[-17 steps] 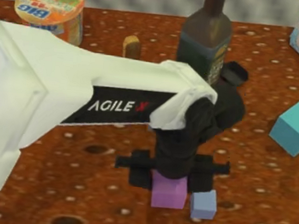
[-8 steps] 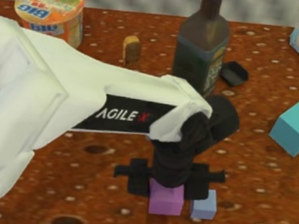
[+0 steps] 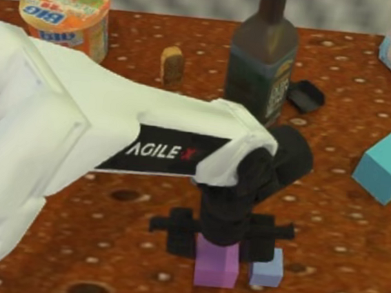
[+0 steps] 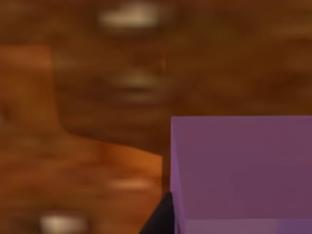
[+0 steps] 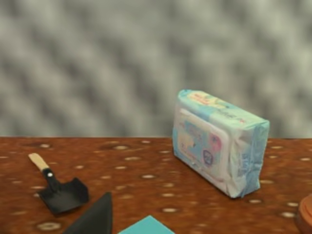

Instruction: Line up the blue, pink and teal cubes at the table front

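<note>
Top view: pink cube directly beneath left claw.

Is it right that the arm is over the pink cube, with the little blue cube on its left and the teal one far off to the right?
Not quite. In the top view the blue cube sits right of the pink cube, not left. The left gripper is over the pink cube, and the teal cube lies far right.

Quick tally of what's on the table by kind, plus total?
Cubes: 3 – pink cube, blue cube, teal cube
Bottles: 1 – dark bottle
Noodle cups: 1 – noodle cup
Wipes packs: 1 – wipes pack
Small shovels: 1 – shovel
Wooden objects: 1 – small wooden object
Total: 8
</note>
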You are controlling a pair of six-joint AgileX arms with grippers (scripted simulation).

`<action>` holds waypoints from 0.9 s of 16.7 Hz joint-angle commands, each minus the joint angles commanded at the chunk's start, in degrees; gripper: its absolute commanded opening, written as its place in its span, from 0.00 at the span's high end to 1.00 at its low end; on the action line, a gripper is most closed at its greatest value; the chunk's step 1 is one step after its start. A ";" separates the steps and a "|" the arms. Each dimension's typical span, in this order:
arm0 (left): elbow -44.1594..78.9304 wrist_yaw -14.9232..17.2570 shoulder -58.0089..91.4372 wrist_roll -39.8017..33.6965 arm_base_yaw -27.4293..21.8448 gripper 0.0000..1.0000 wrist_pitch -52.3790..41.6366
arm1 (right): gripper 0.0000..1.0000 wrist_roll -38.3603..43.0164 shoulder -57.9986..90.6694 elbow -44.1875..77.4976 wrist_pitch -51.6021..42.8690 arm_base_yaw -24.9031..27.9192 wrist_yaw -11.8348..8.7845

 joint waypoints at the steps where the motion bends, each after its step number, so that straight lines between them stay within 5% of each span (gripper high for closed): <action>1: 0.00 0.00 0.00 0.00 0.00 0.17 0.00 | 0.00 0.00 0.00 0.00 0.00 0.00 0.00; 4: 0.00 0.00 0.00 0.00 0.00 0.00 0.00 | 0.00 0.00 0.00 0.00 0.00 0.00 0.00; 15: 1.64 0.18 -0.90 -0.02 0.07 0.00 -2.39 | 0.00 0.00 0.00 0.00 0.00 0.00 0.00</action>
